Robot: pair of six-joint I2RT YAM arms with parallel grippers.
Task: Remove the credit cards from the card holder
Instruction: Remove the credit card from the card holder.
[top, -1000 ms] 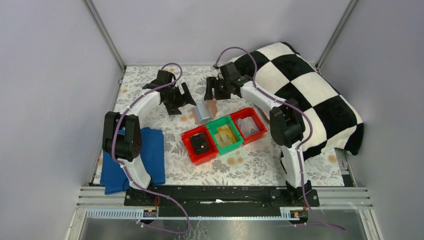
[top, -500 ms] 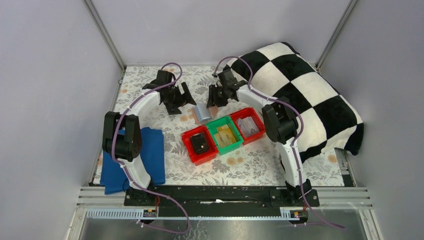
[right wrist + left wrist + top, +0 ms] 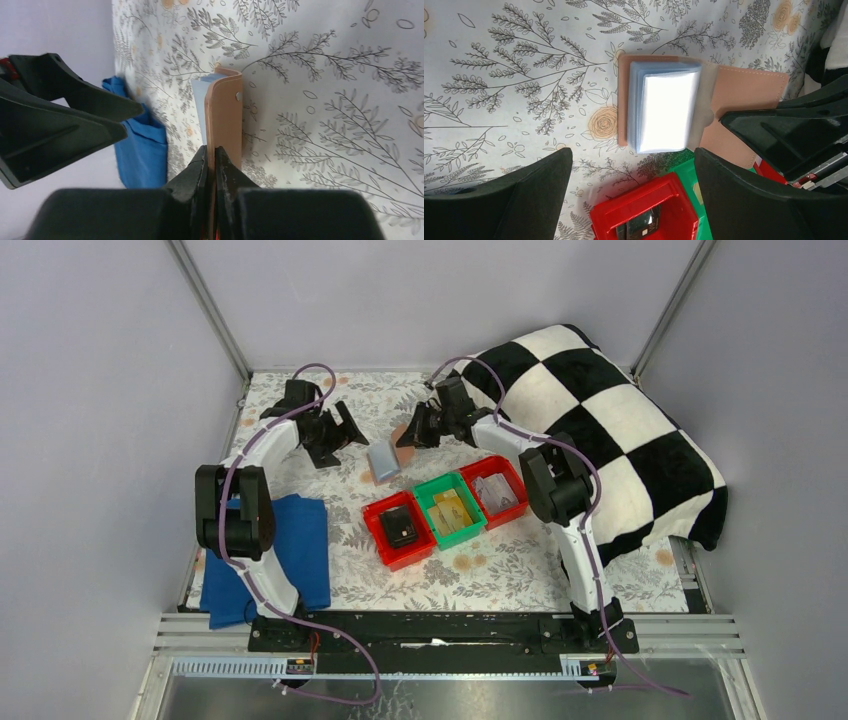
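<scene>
The salmon-pink card holder (image 3: 746, 95) lies open on the floral table. A stack of pale grey-blue credit cards (image 3: 665, 112) sits in its left half, with the top one glaring white. My right gripper (image 3: 211, 159) is shut on the edge of the holder's pink flap (image 3: 227, 115), which stands on edge with the cards (image 3: 199, 97) showing behind it. My left gripper (image 3: 631, 195) hovers wide open just short of the cards and holds nothing. From above, the holder (image 3: 384, 460) lies between the left gripper (image 3: 340, 440) and the right gripper (image 3: 405, 437).
Three small bins sit in a row near the holder: a red bin (image 3: 385, 545) with a black item, a green bin (image 3: 470, 527), and another red bin (image 3: 520, 502). A checkered blanket (image 3: 610, 430) covers the right side. A blue cloth (image 3: 275, 560) lies at the left.
My right gripper closed on the holder's pink flap and shifted left, dragging the holder with it. My left arm drew back to the left, still open.
</scene>
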